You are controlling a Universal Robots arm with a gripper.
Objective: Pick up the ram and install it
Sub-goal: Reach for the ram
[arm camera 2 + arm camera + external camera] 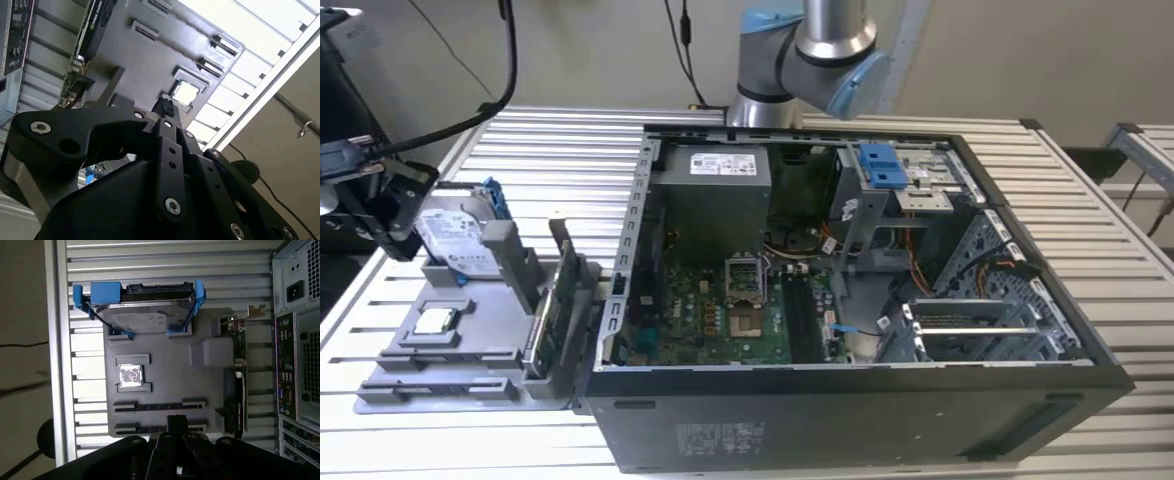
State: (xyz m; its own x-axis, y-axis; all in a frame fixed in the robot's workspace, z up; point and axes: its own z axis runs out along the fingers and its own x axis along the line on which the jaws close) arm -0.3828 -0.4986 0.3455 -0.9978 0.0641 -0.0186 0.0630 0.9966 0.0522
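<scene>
Ram (160, 405): a thin dark strip seen edge-on, seated in a long slot of the grey tray (165, 355). It lies on the far side of the CPU chip (131, 376) from the hard drive (145, 315). A second slot runs parallel just beside it, also dark inside; I can't tell whether that one holds a stick too. The ram is not lifted and not in the case (854, 420), which sits at the exterior view's right of the tray.

My gripper (176, 421) hangs above the tray. It is pressed together.

Judgement: this is the approach for the grasp.
- I should close across the strip's flat faces, not its ends.
- Centring on mid-length should bring it up level.
- The descent wants to be square to the tray. The end brackets look snug, so any tilt could bind.
- The graphics card (236, 390) stands near the slot ends, so I should keep off that side.
</scene>
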